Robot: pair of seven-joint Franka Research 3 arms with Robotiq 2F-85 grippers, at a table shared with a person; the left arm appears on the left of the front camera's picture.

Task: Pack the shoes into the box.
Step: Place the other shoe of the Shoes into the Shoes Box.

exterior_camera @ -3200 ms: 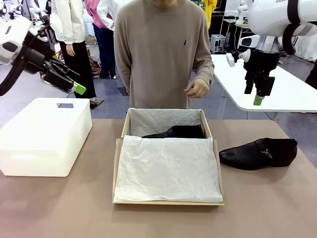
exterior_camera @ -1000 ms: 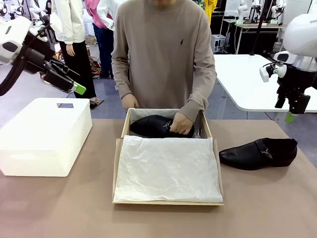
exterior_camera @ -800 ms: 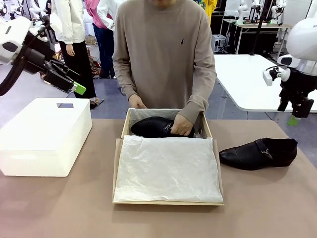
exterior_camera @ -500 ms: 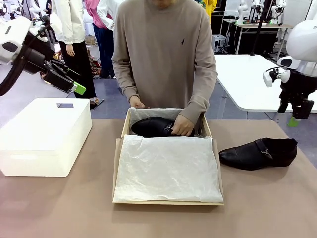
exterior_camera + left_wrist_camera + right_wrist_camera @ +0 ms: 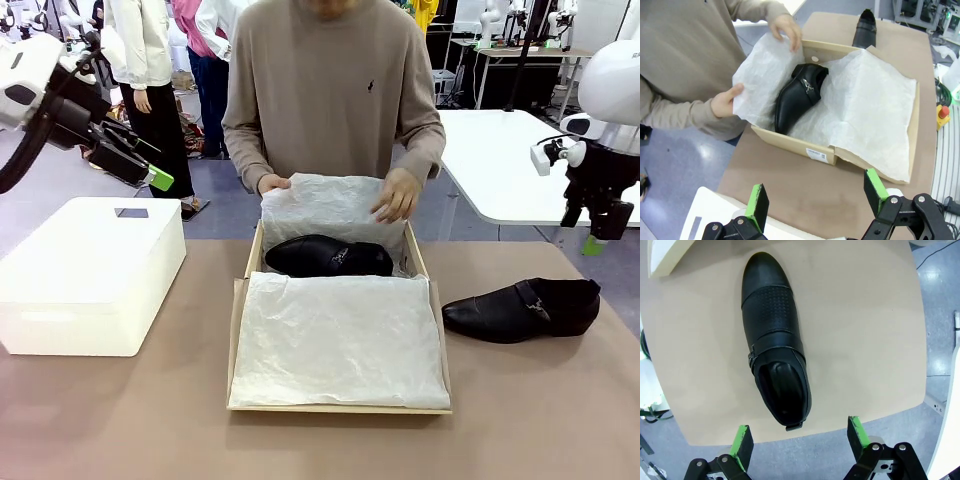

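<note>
One glossy black shoe [image 5: 325,256] [image 5: 797,95] lies in the far end of the tan cardboard box [image 5: 237,340] [image 5: 810,150]. Behind it the person's hands [image 5: 398,194] hold up a sheet of white tissue paper [image 5: 325,208]. The other shoe [image 5: 522,308] [image 5: 775,370] lies on the table to the right of the box. My right gripper [image 5: 594,232] [image 5: 799,435] hangs open above its heel end, well clear of it. My left gripper [image 5: 150,165] [image 5: 816,192] is open, high at the far left, above the white box.
A white rounded plastic box [image 5: 90,270] stands on the left of the table. More tissue paper [image 5: 340,340] covers the box's near flap. A white table [image 5: 530,170] stands behind on the right. Bare tabletop [image 5: 320,445] runs along the front edge.
The person has let go of the shoe in the box and lifted the tissue paper at the box's far end. My right gripper drifted slightly to the right. The left arm has not moved.
</note>
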